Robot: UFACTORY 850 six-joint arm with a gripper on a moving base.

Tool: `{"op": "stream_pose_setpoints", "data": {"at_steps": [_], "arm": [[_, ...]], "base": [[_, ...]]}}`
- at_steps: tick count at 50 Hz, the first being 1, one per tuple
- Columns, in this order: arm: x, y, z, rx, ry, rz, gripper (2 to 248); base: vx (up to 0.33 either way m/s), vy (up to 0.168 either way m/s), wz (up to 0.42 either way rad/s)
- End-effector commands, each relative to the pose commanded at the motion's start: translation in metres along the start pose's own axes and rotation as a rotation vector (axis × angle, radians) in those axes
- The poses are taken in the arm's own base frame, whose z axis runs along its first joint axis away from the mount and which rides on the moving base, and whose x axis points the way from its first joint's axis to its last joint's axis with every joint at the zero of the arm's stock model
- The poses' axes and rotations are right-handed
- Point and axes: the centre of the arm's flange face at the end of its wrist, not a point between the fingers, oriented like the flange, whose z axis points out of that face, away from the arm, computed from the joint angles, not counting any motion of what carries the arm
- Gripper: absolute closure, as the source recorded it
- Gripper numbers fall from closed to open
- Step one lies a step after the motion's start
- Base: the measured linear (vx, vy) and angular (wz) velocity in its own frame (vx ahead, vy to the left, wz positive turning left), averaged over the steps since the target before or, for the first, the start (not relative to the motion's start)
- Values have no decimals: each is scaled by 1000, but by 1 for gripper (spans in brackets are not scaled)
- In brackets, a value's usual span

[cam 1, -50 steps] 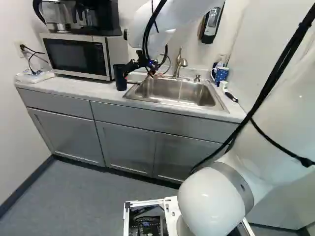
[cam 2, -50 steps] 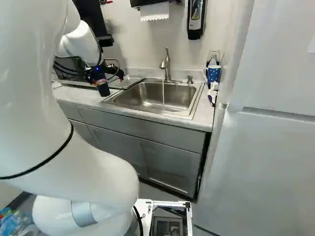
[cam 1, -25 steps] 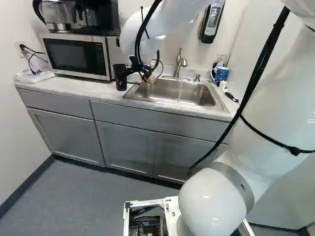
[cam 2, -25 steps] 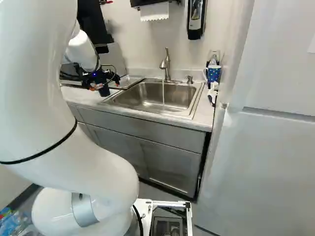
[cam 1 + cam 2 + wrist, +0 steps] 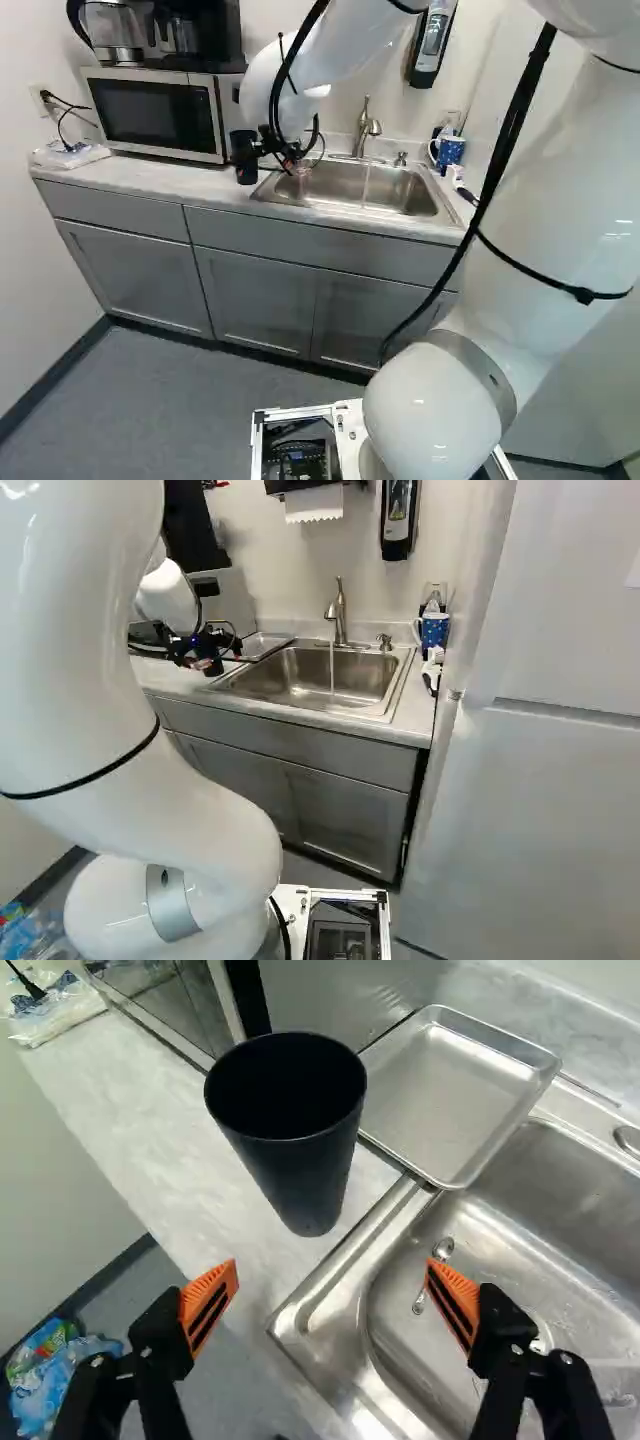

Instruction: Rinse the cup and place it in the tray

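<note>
The gripper (image 5: 218,655) is at the upper left of the right base view, its 2 fingers spread wide with nothing gripped. In the wrist view, the orange pads (image 5: 210,1305) face each other across a broad gap, and the dark cup (image 5: 290,1150) stands upright on the countertop (image 5: 130,1120) ahead of that gap, apart from both fingers. The cup is near the corner of the sink (image 5: 550,1230), outside the basin. Just beyond the cup from the gripper is the metal tray (image 5: 450,1100), reaching over the sink's edge.

The wrist view shows the floor of the tray and a small spoon (image 5: 443,1249) in the basin, neither of which I can make out in the base views. At the upper left of the left base view, the cup shows beside the microwave (image 5: 155,115), under the coffee maker (image 5: 200,35); in the right base view the gripper hides much of it.

Water (image 5: 332,670) runs from the faucet (image 5: 338,610) into the sink, upper middle of the right base view. The paper towel (image 5: 314,504) at its top shows only there. A blue mug (image 5: 434,630) is at the upper right of both base views.
</note>
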Motion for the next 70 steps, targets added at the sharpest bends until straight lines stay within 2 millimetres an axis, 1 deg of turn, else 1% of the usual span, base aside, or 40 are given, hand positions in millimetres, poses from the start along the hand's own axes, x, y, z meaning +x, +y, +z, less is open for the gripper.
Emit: {"op": "stream_pose_setpoints", "data": {"at_steps": [35,51,70], "arm": [[-2,-1,35,2,144,-1,3],[-7,-6,45,10,213,-7,3],[-15,-11,52,17,302,-11,3]], "base": [[0,0,0],[0,0,0],[0,0,0]]}}
